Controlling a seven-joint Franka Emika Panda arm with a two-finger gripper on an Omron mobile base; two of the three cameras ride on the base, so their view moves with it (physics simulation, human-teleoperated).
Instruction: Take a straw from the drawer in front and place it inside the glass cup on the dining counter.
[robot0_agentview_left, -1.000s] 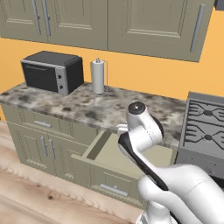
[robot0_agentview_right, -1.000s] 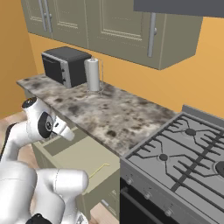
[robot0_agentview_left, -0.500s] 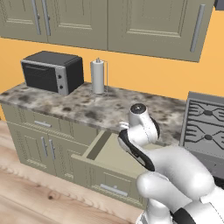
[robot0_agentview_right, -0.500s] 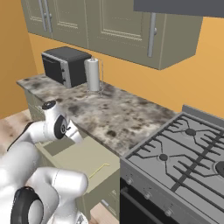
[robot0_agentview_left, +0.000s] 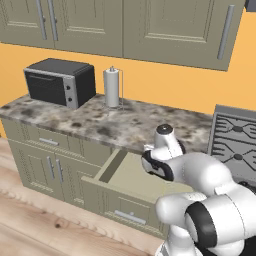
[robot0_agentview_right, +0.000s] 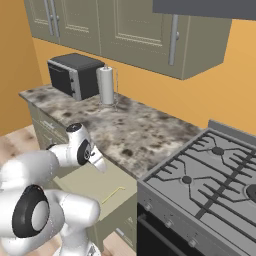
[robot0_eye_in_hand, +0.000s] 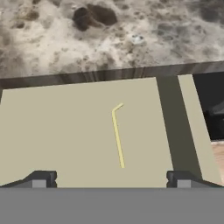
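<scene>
Lying on the drawer's (robot0_eye_in_hand: 52, 131) smooth beige floor, thin bent straw (robot0_eye_in_hand: 117, 135); tool (robot0_eye_in_hand: 110, 178) spread wide.

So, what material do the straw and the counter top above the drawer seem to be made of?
The straw looks like matte pale-yellow plastic or paper: thin, one bent end, no shine. The counter top looks like polished stone, judging by its speckled grey-brown mottling.

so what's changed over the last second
The arm has folded in and swung lower over the open drawer, bringing the gripper above the straw, jaws spread wide and holding nothing. The straw lies flat on the drawer floor as before. The drawer stays pulled out; the toaster oven and paper towel roll have not moved.
</scene>
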